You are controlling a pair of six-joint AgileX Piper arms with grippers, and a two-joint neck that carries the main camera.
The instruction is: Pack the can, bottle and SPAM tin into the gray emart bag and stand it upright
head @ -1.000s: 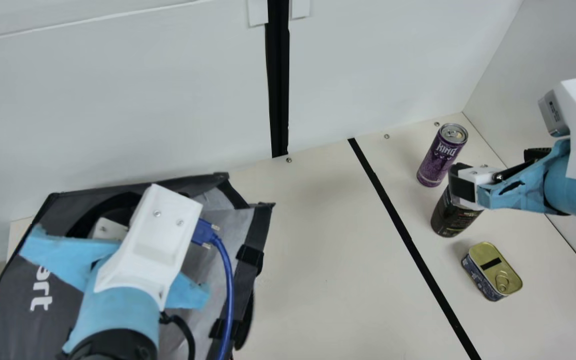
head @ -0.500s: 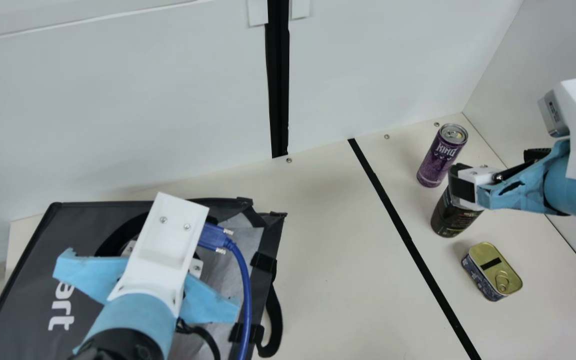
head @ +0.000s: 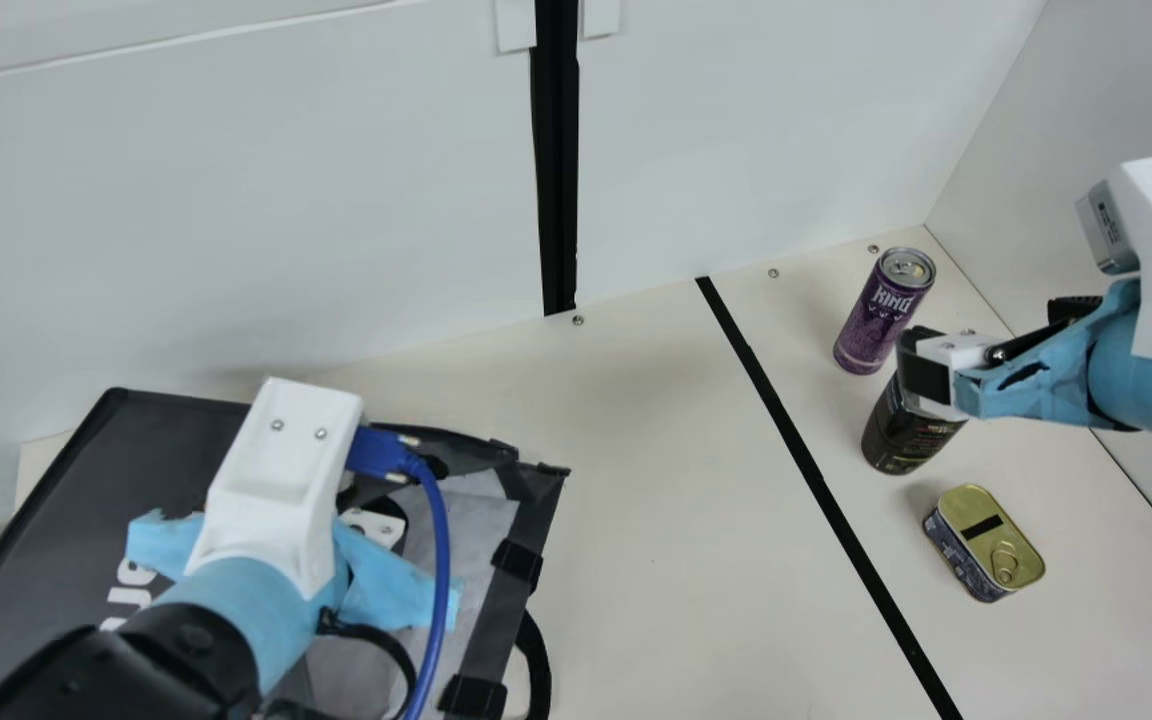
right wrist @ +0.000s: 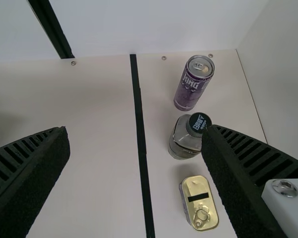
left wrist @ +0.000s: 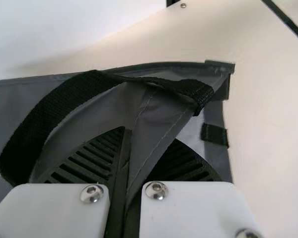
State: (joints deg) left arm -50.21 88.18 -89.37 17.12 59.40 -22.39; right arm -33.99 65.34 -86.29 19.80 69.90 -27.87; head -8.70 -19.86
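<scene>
Main view: one gray emart bag (head: 36,490), lying print side up at the desk's (head: 656,520) left end, tabbed edge facing right; you cannot tell its contents. Your left gripper (head: 376,524), above it. Can (head: 876,315), upright, near the far-right corner. Bottle (head: 901,435), upright, partly behind your right gripper (head: 926,375). SPAM tin (head: 986,540), flat, long axis slanting near-right.

Left wrist view: your fingers (left wrist: 92,158), pinching bag cloth.

Right wrist view: your fingers (right wrist: 30,168), spread wide.
</scene>
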